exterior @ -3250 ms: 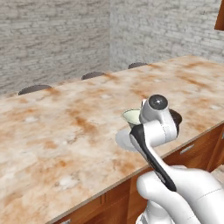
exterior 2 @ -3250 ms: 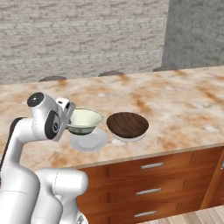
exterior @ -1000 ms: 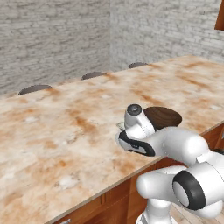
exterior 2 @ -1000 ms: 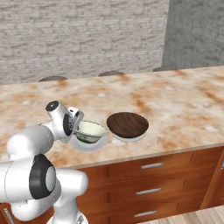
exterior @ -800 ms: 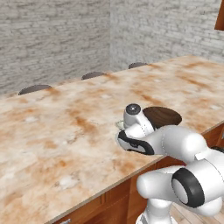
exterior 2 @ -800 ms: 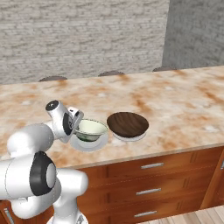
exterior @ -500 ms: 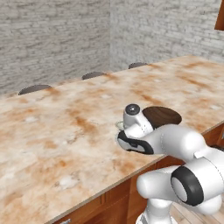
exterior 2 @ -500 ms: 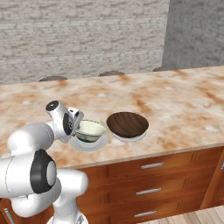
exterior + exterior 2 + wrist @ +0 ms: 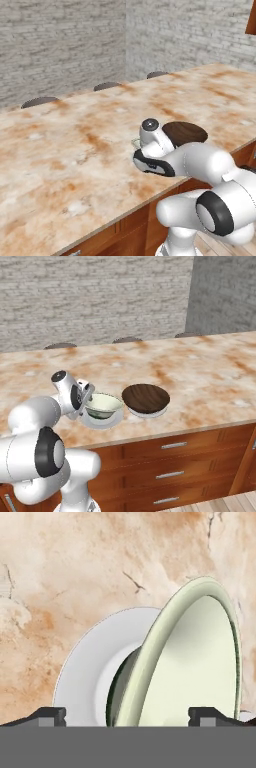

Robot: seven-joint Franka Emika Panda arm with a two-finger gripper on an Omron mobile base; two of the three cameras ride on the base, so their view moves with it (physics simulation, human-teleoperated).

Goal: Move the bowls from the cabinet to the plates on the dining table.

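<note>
Two bowls sit near the front edge of the dining table (image 9: 75, 150) in the left base view: the brown bowl (image 9: 185, 133) lies beside the arm, while the cream one is mostly hidden behind the gripper (image 9: 139, 148), with just a sliver of its rim showing.

From the right base view, the cream bowl (image 9: 102, 405) rests on a white plate (image 9: 111, 421), close to the table's front edge, and the brown bowl sits on the second plate (image 9: 152, 413) just beside it. The gripper is at the cream bowl's near rim; whether a finger touches it I cannot tell.

In the hand view, the two fingertips (image 9: 50, 715) stand wide apart, one on each side of the cream bowl's wall, pinching nothing. The bowl's green-banded base meets the plate's middle.

The bowl looks stiff, glazed and probably slick and breakable; its thin rim is the natural place to pinch, one finger inside, one outside. Both bowls appear delivered.
</note>
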